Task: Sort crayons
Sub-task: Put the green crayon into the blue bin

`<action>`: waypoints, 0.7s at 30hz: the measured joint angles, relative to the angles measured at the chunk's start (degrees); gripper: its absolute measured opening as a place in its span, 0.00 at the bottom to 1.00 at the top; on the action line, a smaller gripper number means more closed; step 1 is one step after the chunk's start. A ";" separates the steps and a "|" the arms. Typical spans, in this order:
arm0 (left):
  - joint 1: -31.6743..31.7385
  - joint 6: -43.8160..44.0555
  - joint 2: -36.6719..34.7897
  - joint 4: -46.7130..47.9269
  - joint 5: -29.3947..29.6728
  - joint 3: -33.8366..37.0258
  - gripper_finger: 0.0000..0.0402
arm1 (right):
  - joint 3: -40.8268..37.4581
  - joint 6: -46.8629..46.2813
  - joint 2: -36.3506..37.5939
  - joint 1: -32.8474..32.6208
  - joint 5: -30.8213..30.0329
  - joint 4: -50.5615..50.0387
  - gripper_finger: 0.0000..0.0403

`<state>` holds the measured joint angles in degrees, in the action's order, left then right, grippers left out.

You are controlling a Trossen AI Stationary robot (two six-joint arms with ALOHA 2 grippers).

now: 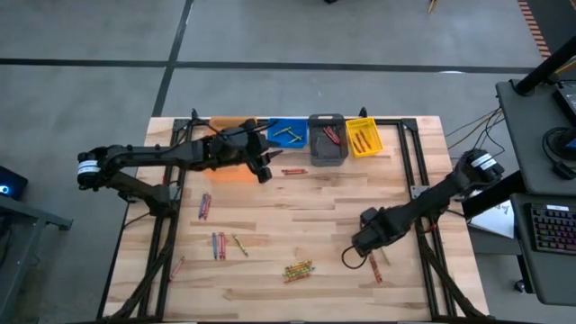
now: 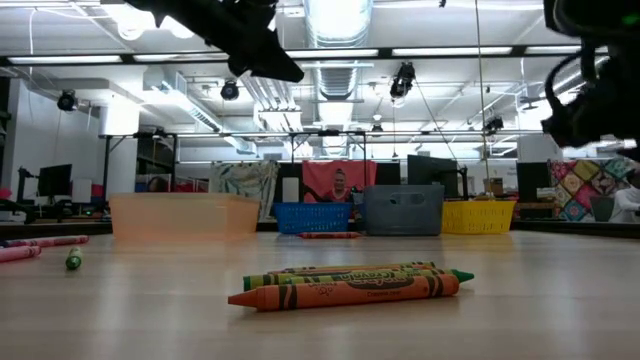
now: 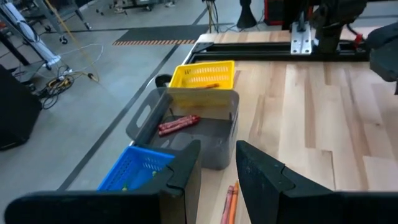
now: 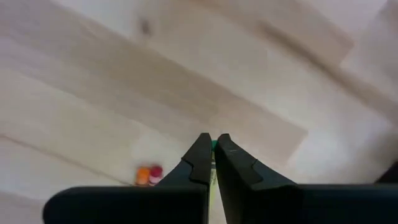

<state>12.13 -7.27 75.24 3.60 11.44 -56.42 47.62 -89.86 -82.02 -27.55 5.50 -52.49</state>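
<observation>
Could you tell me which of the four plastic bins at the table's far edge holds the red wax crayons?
The grey plastic bin, between the blue bin and yellow bin, holds red crayons.

Four bins (image 1: 328,137) stand in a row along the table's (image 1: 306,225) twelve o'clock edge. Crayons (image 1: 298,269) lie scattered toward six o'clock. The left hand (image 1: 263,171) hangs just before the bins; the right hand (image 1: 358,247) sits at four o'clock.

Orange bin (image 1: 236,125), blue bin (image 1: 288,133), grey bin (image 1: 328,139) and yellow bin (image 1: 363,138) line the wooden table's (image 1: 306,225) far edge.
</observation>
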 joint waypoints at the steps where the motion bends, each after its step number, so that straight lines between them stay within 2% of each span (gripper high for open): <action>1: -0.04 0.22 0.00 -0.32 -0.01 0.00 0.21 | 0.00 0.36 1.25 0.42 -1.54 0.10 0.02; 7: -0.86 1.05 0.02 -2.37 0.01 0.00 0.21 | 1.93 6.34 8.34 4.21 -14.81 0.80 0.02; 10: -1.41 1.88 0.02 -4.31 -0.02 0.00 0.21 | 3.65 13.90 10.75 7.25 -22.94 3.50 0.02; 14: -2.34 2.02 0.02 -7.17 -0.02 0.00 0.21 | 4.97 29.03 12.80 12.41 -31.91 13.14 0.02; 17: -3.06 2.02 0.02 -8.83 -0.04 0.00 0.21 | 5.27 42.76 13.05 17.14 -35.11 24.00 0.02; 21: -3.90 2.01 -0.64 -9.01 -0.02 0.00 0.21 | 5.28 59.96 12.14 24.30 -34.16 39.90 0.02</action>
<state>8.23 -5.26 74.61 -5.40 11.42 -56.42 52.89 -29.90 -69.88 -3.25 -28.66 -12.59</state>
